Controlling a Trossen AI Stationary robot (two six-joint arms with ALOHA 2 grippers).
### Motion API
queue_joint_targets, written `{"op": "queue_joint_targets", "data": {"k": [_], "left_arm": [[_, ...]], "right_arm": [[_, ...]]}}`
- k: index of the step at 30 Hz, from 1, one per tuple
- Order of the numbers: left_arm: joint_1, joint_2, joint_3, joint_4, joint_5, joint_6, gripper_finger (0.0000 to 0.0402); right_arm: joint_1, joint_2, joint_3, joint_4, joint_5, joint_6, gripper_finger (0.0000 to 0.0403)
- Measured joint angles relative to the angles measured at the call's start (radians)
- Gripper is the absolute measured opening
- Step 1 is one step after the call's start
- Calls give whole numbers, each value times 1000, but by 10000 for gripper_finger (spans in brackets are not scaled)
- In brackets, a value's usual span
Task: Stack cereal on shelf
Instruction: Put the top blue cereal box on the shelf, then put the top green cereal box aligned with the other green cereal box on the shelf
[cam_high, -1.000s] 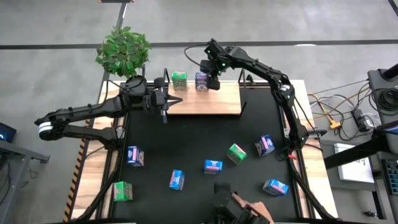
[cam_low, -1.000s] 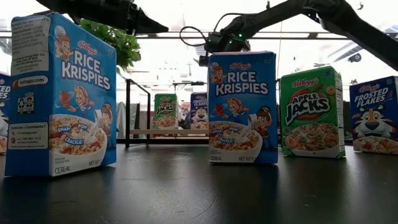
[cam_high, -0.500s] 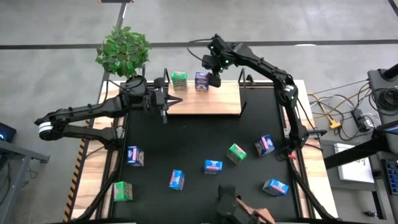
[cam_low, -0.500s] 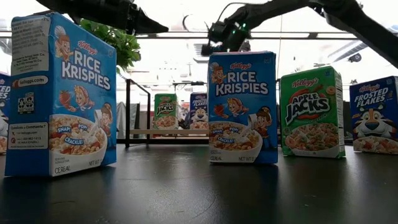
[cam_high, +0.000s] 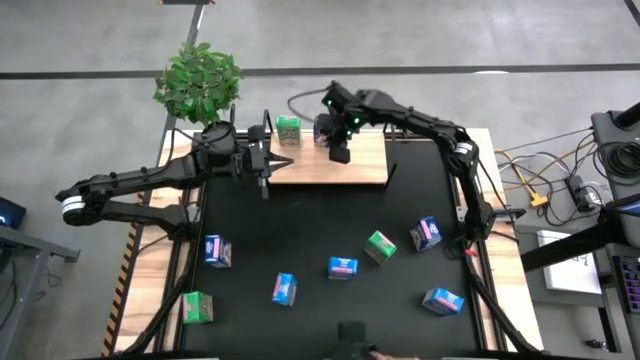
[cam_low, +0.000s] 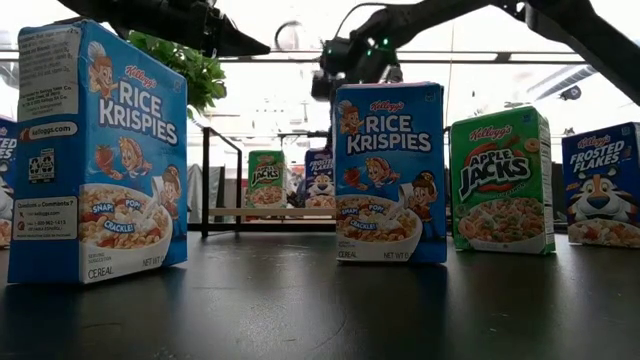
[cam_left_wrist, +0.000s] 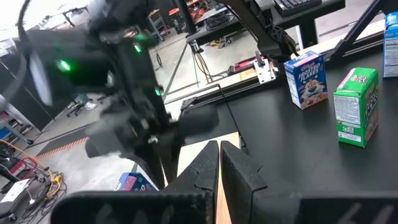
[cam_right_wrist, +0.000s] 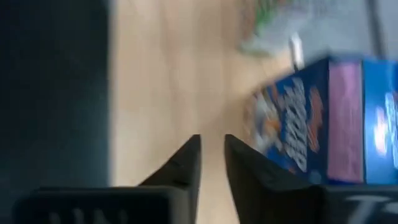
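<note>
The shelf (cam_high: 345, 165), a pale wood board with black uprights, lies at the table's far side. A green cereal carton (cam_high: 288, 128) and a blue one (cam_high: 324, 130) stand upright on its far edge; the low view also shows the green carton (cam_low: 265, 178) and the blue carton (cam_low: 320, 178). My right gripper (cam_right_wrist: 212, 147) hangs over the board just near of the blue carton (cam_right_wrist: 323, 118), its fingers a narrow gap apart with nothing between them. My left gripper (cam_left_wrist: 219, 155) is shut and empty at the shelf's left end (cam_high: 270, 163).
Several more cartons stand scattered on the black table, among them a blue one (cam_high: 217, 250), a green one (cam_high: 198, 306), a blue one (cam_high: 342, 267) and a green one (cam_high: 379, 246). A potted plant (cam_high: 198, 78) stands behind the far left corner.
My right gripper has drawn away from the blue carton's side toward the table's near edge and now hangs over the bare board. The carton stays upright on the shelf. A person's hand at the table's near edge has withdrawn.
</note>
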Motion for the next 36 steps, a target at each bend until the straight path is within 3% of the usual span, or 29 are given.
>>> {"op": "queue_joint_targets", "data": {"k": [3,6,27,36], "left_arm": [[0,0,0,0,0,0,0],[0,0,0,0,0,0,0],[0,0,0,-2,0,0,0],[0,0,0,-5,0,3,0]], "right_arm": [[1,0,-55,48,131,-19,19],[0,0,-87,82,196,-29,12],[-8,-2,-81,103,252,-87,12],[25,-46,-50,-4,225,1,12]]}}
